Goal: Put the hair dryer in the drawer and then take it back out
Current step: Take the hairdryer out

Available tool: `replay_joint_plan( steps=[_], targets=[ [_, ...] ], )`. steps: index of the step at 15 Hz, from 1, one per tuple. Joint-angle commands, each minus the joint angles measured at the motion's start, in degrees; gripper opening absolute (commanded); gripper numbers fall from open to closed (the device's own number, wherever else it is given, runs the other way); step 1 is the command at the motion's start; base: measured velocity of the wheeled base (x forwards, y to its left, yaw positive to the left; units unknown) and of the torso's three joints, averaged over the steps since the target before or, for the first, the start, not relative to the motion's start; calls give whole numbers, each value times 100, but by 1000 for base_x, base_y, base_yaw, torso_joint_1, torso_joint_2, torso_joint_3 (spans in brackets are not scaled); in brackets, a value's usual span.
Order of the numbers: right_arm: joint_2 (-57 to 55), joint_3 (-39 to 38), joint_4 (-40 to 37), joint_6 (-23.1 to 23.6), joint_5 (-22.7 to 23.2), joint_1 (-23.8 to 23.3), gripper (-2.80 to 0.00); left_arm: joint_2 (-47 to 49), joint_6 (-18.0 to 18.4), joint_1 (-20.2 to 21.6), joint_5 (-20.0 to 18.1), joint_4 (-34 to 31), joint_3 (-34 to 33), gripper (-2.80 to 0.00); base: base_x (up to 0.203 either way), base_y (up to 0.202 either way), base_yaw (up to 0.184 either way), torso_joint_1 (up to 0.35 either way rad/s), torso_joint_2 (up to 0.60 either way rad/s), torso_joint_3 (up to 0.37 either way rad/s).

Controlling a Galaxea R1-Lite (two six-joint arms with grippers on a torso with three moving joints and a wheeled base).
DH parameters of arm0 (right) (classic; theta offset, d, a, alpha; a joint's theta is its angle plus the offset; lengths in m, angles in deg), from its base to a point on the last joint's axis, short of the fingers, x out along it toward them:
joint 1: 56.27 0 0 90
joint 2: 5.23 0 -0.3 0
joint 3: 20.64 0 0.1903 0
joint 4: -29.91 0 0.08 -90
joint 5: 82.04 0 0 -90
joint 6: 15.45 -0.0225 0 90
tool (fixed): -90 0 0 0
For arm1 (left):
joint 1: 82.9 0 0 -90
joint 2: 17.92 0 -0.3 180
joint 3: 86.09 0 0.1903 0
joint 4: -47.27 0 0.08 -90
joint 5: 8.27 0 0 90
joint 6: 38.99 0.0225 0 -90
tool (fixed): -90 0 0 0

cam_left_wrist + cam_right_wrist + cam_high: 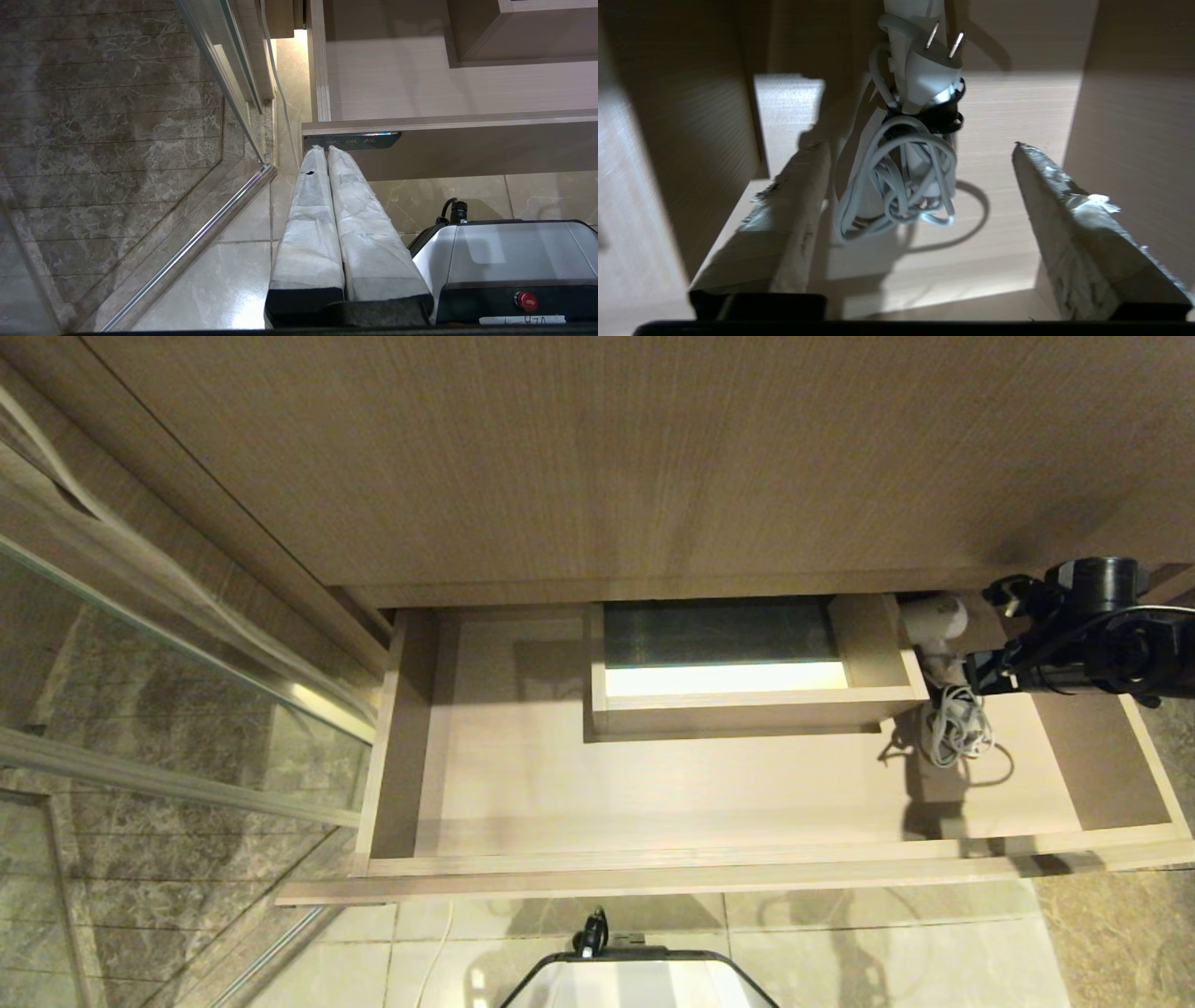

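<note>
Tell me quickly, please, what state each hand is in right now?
Left hand: closed, holding nothing.
Right hand: open around the hair dryer, not gripping it.

Right arm [1102, 649] reaches in from the right, its dark wrist pointing mostly down. The right gripper [920, 186] has its jaws spread wide; its two wrapped fingers [1083, 224] stand well apart and hold nothing between them. Left gripper [329, 154] is off to the left of the robot's base, aimed forward. Its wrapped fingers [306, 219] lie pressed side by side, jaws together, nothing clamped. The left arm itself is out of the head view.
</note>
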Motion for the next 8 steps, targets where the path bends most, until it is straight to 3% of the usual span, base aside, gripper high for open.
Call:
replay_joint_plan(
  steps=[1,8],
  targets=[
    [-241,127,9,-37,0,0,0,-8,0,0,3,1,-8,-280,0,0,0,0,0,0],
    [-921,822,9,-61,18,15,0,-2,0,0,3,1,-7,-280,0,0,0,0,0,0]
  ],
)
